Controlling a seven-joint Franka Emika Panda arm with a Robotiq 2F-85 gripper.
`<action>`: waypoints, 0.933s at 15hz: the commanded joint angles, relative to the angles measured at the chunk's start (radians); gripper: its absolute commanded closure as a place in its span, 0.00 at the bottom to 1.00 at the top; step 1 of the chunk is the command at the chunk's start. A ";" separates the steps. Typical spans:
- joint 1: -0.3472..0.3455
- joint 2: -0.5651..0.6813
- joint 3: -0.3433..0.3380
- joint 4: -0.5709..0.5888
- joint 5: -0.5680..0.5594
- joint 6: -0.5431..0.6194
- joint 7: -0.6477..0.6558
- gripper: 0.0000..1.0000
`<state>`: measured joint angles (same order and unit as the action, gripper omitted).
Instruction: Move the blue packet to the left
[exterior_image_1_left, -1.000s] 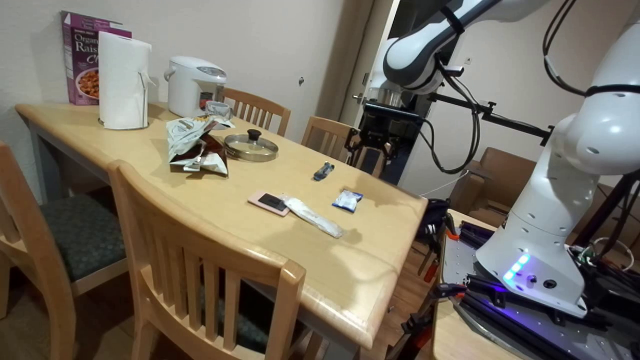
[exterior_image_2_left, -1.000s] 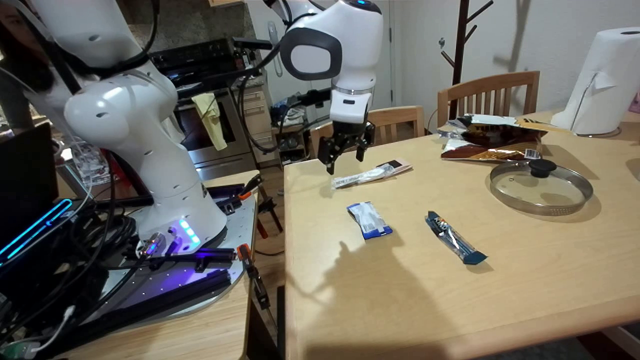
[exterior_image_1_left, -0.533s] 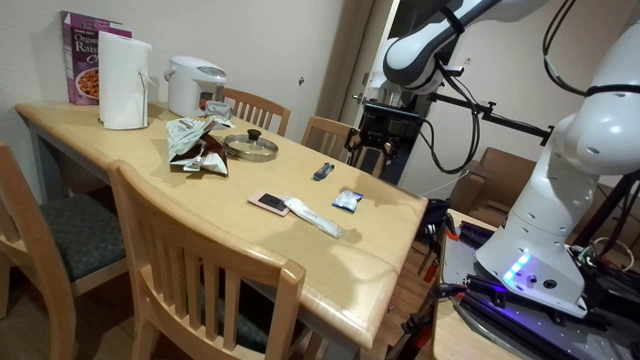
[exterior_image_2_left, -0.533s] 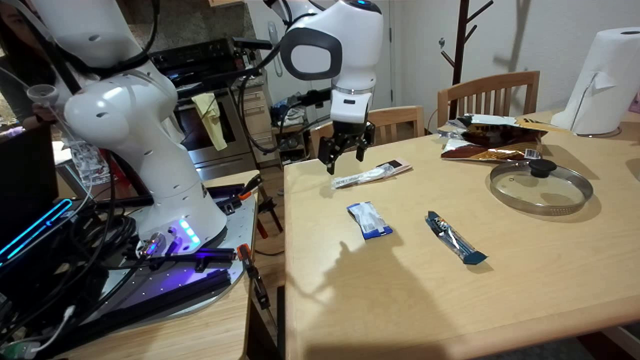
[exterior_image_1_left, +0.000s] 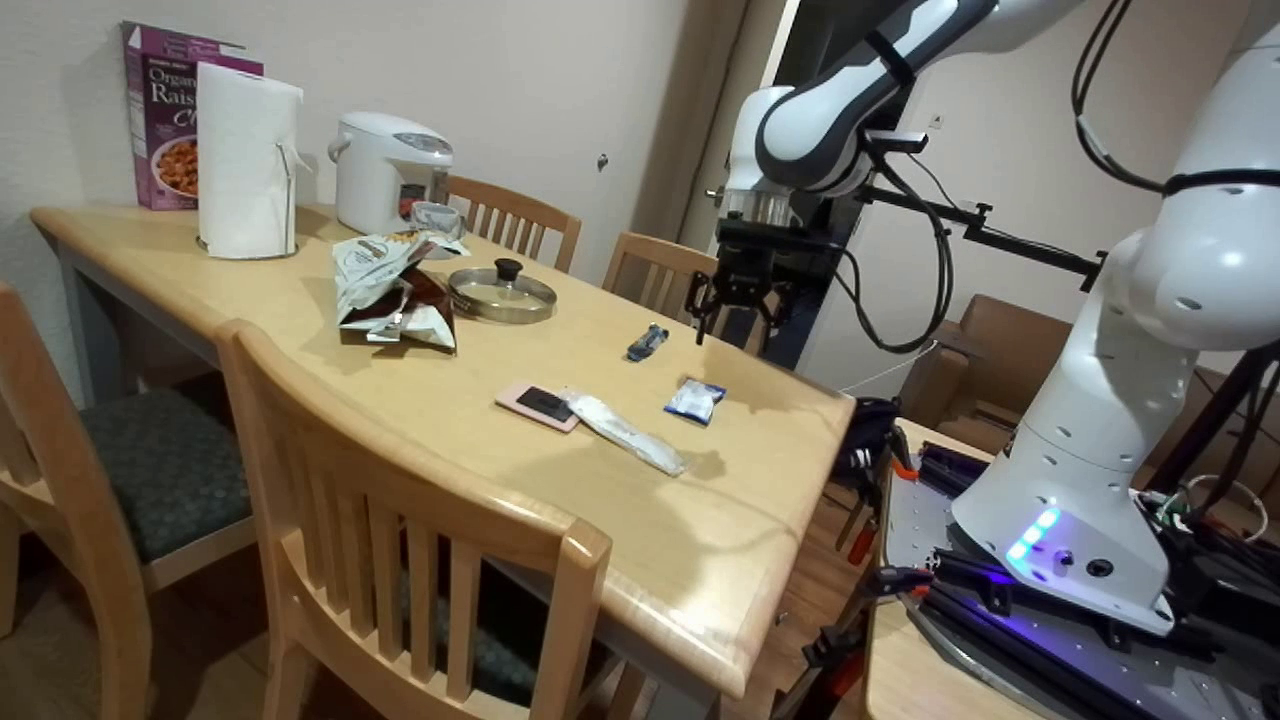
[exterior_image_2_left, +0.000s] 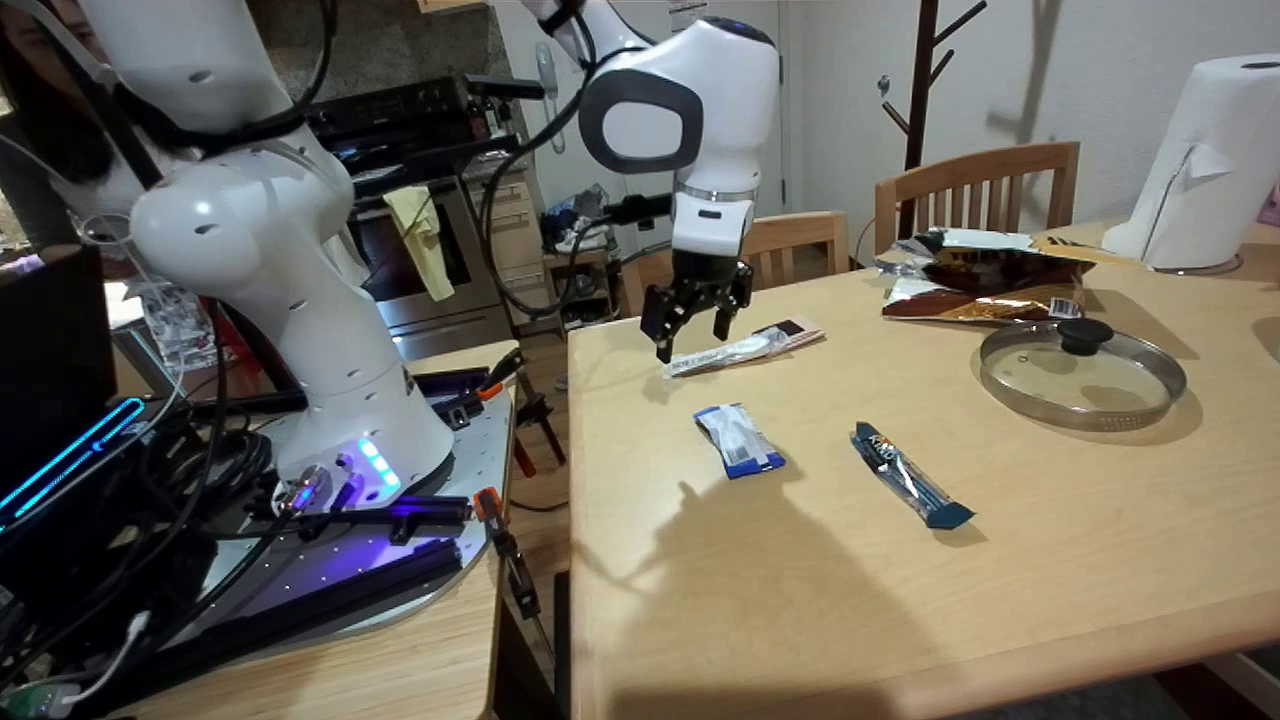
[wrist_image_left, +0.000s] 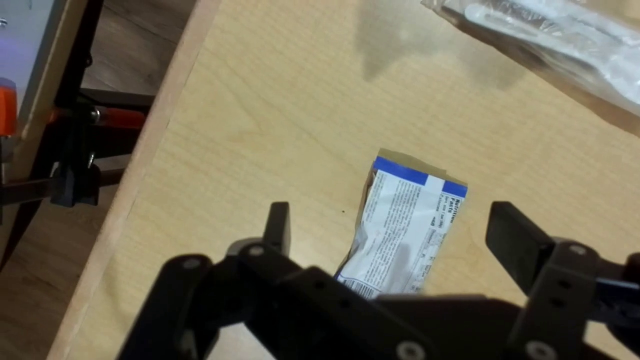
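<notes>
The blue packet (exterior_image_1_left: 696, 401) is a small flat packet with a whitish printed face and blue ends. It lies flat on the table in both exterior views (exterior_image_2_left: 740, 441). In the wrist view the packet (wrist_image_left: 407, 225) shows between and beyond the fingers, its lower end hidden by the gripper. My gripper (wrist_image_left: 391, 225) is open and empty, its two fingers wide apart. In both exterior views the gripper (exterior_image_1_left: 734, 330) (exterior_image_2_left: 693, 345) hangs above the table, apart from the packet, with its fingers pointing down.
On the table (exterior_image_2_left: 1050, 570) lie a white stick-like item in clear wrap (exterior_image_1_left: 625, 433), a pink phone-like item (exterior_image_1_left: 545, 403), a teal bar wrapper (exterior_image_2_left: 910, 478), a glass lid (exterior_image_2_left: 1085, 385) and a snack bag (exterior_image_1_left: 390, 290). A chair (exterior_image_1_left: 400, 500) stands at the table's side.
Over the last half second my arm and gripper have moved slightly, going lower toward the table. The packet and the other items on the table have not moved.
</notes>
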<state>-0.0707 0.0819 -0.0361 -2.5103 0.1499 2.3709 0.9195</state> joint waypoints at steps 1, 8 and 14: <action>0.015 0.110 -0.009 0.058 0.033 0.004 -0.024 0.00; 0.010 0.233 -0.020 0.104 0.131 0.059 -0.045 0.00; -0.022 0.267 -0.001 0.105 0.334 0.127 -0.174 0.00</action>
<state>-0.0662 0.3338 -0.0499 -2.4114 0.3992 2.4792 0.8265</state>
